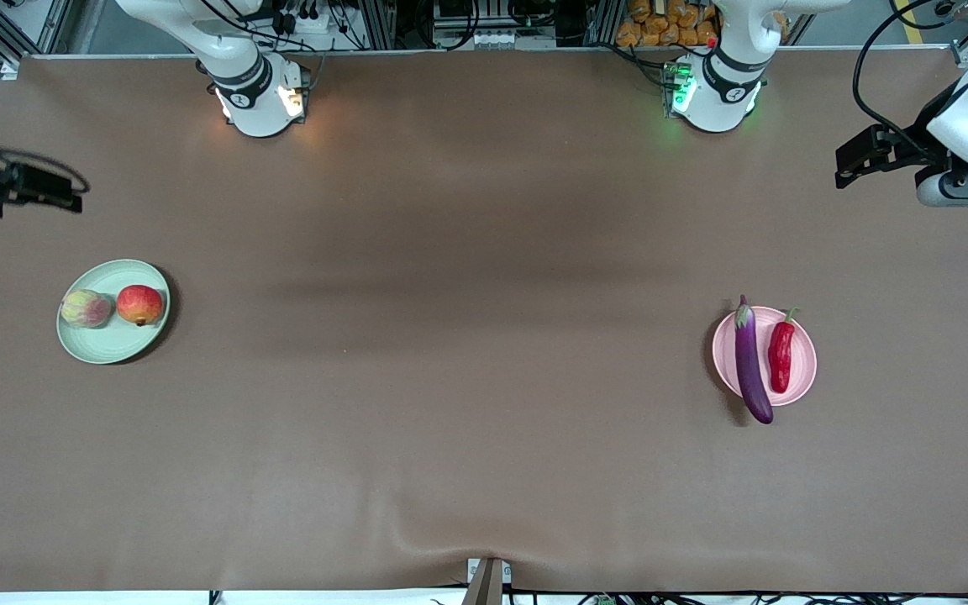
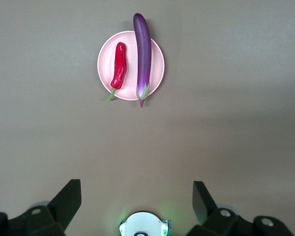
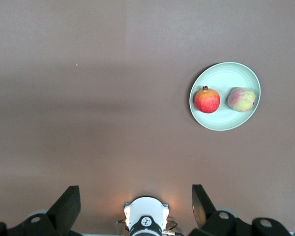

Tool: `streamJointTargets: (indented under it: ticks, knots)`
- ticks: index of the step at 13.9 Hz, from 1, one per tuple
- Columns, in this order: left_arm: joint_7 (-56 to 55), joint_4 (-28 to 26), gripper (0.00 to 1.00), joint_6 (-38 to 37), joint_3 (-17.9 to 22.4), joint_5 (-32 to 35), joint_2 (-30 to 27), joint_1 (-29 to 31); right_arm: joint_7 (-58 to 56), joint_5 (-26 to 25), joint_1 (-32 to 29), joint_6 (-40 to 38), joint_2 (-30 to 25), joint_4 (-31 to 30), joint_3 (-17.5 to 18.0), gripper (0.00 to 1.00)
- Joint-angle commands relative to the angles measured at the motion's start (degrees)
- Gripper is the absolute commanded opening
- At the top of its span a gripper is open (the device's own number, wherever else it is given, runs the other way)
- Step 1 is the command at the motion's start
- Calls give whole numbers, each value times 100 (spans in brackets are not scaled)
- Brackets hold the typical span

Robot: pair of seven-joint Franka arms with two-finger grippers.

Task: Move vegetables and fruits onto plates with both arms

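The purple eggplant and the red chili pepper lie side by side on the pink plate toward the left arm's end; the eggplant's ends overhang the rim. The pomegranate-like fruit and the peach-like fruit sit on the green plate toward the right arm's end. My left gripper hangs high, open and empty; its view shows the eggplant, chili and pink plate. My right gripper is likewise high, open and empty, seeing the green plate, pomegranate and peach.
A brown cloth covers the table, with a wrinkle near the front edge by a small bracket. The right arm's base and the left arm's base stand along the back edge, with cables and clutter past them.
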Motion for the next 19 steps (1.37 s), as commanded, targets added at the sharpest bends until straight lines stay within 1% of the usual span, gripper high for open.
streamJointTargets:
  ticks: [1, 2, 3, 4, 7, 9, 10, 11, 12, 14, 19]
  knots:
    - [-73, 132, 100, -85, -30, -82, 7, 25, 28, -70, -398, 692, -1230, -1664, 278, 100]
    - [-73, 132, 100, -85, -22, -82, 7, 34, -7, -61, -390, 1053, -1670, -2297, 269, 100]
    - [-73, 132, 100, -85, -21, -82, 7, 34, -7, -52, -372, 1361, -1996, -2808, 252, 100]
    - [-73, 132, 100, -85, -4, -82, -11, 34, -7, -43, -337, 1460, -2148, -3056, 243, 100]
    - [-152, 124, 100, -128, -22, -91, -55, 95, -51, 18, -258, 1460, -2071, -2954, 234, 100]
    - [-231, 115, 100, -137, -30, -91, -168, 104, -51, -8, -188, 1347, -1799, -2376, 208, 100]
    - [-231, 115, 100, -146, -39, -91, -187, 156, -60, -17, -179, 1207, -1711, -2217, 199, 100]
    - [-231, 115, 100, -146, -204, -99, -187, 313, -147, 9, -161, 1180, -1710, -2198, 138, 100]
    - [-231, 115, 100, -146, -310, -99, -187, 376, -366, 18, -109, 1188, -1710, -2198, -45, 100]
    - [-240, 115, 100, -146, -312, -99, -187, 333, -587, 18, 85, 1206, -1710, -2198, -432, 100]
    - [-249, 106, 100, -146, -294, -91, -187, 245, -614, 36, 103, 1337, -1727, -2233, -390, 100]
